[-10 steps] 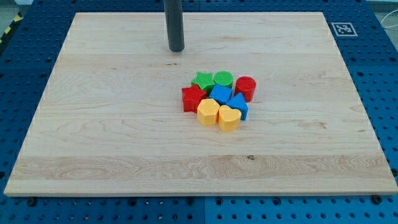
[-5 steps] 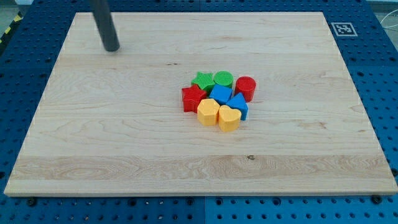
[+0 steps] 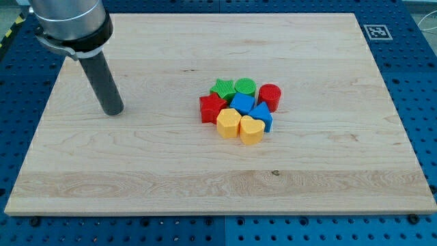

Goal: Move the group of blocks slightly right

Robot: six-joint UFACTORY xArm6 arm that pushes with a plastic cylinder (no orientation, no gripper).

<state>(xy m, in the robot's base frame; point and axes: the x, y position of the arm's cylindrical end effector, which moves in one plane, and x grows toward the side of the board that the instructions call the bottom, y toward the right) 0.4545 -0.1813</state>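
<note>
A tight cluster of blocks sits near the board's middle. It holds a green star (image 3: 221,87), a green cylinder (image 3: 245,87), a red cylinder (image 3: 270,96), a red star (image 3: 212,108), a blue cube (image 3: 242,104), a blue triangular block (image 3: 261,115), a yellow hexagon (image 3: 228,124) and a yellow heart (image 3: 250,130). My tip (image 3: 112,111) rests on the board far to the view's left of the cluster, level with the red star and well apart from every block.
The wooden board (image 3: 328,178) lies on a blue perforated table. A black-and-white marker tag (image 3: 376,31) sits at the board's top right corner. The arm's grey flange (image 3: 68,24) shows at the top left.
My tip moved from the board's top middle to the top left, then down toward the view's bottom, to the left of the cluster. The blocks have not moved.
</note>
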